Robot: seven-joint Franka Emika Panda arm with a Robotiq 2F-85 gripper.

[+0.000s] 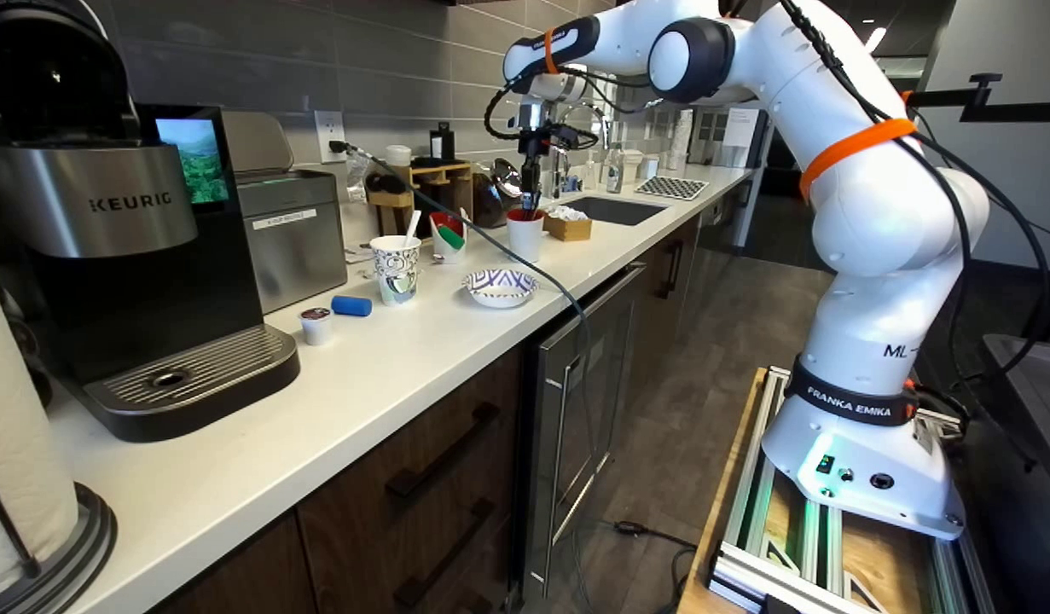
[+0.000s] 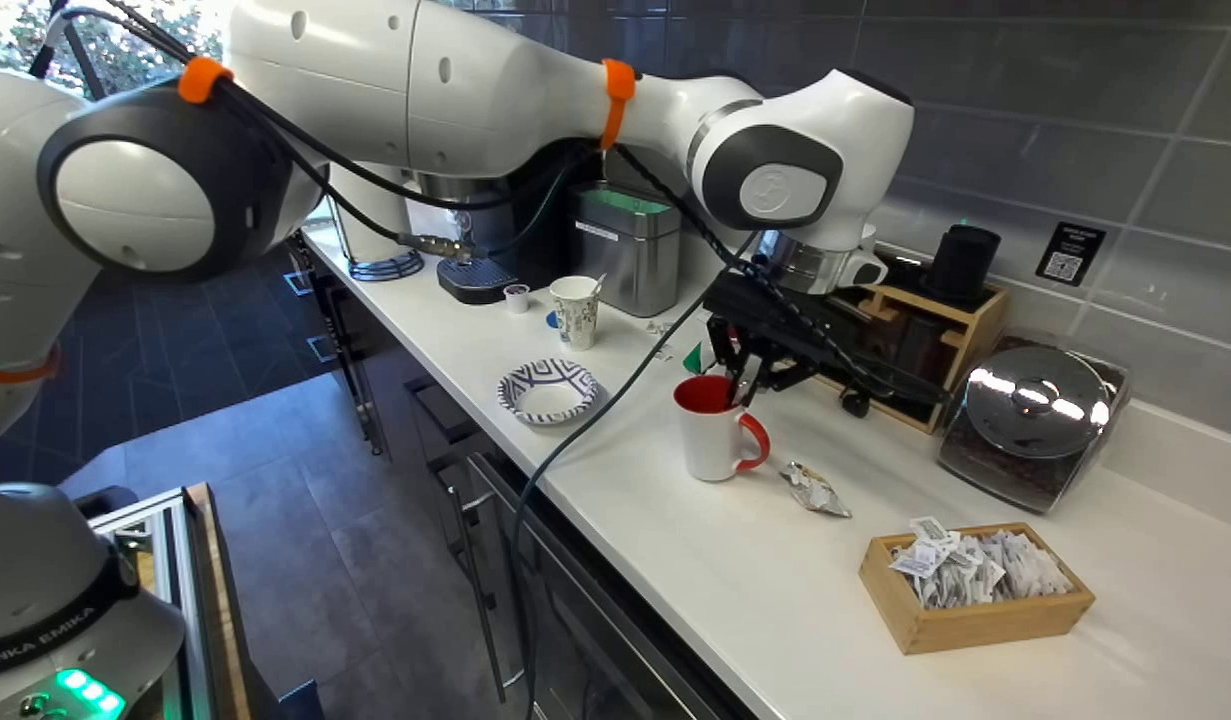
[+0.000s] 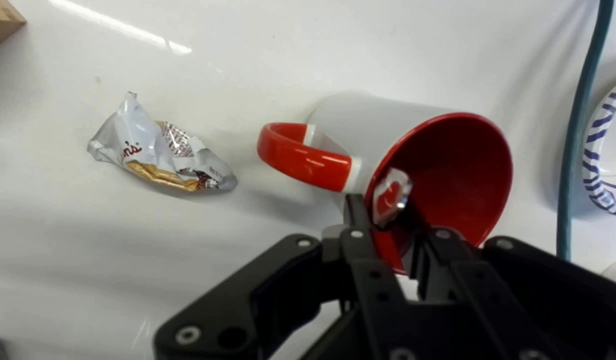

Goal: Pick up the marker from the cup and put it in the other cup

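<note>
A white mug with red inside and red handle stands on the counter in both exterior views (image 1: pixel 525 249) (image 2: pixel 710 450) and the wrist view (image 3: pixel 378 120). My gripper (image 3: pixel 388 215) reaches down at the mug's rim near the handle; it also shows in both exterior views (image 1: pixel 530 203) (image 2: pixel 740 365). Its fingers are part open, one at the rim, the other inside. A shiny silvery handle end (image 3: pixel 392 197) sticks up between them; I cannot tell whether they touch it. No dark marker shows; the mug's inside is partly hidden. A patterned paper cup (image 1: pixel 397 273) (image 2: pixel 575 315) holds a white stick.
A patterned bowl (image 2: pixel 515 378) sits between mug and paper cup. A cable (image 3: pixel 580 100) hangs across the counter. A crumpled wrapper (image 3: pixel 157 145) lies by the mug handle. A wooden packet box (image 2: pixel 995 630), a coffee machine (image 1: pixel 132 205) and a blue roll (image 1: pixel 351 305) stand around.
</note>
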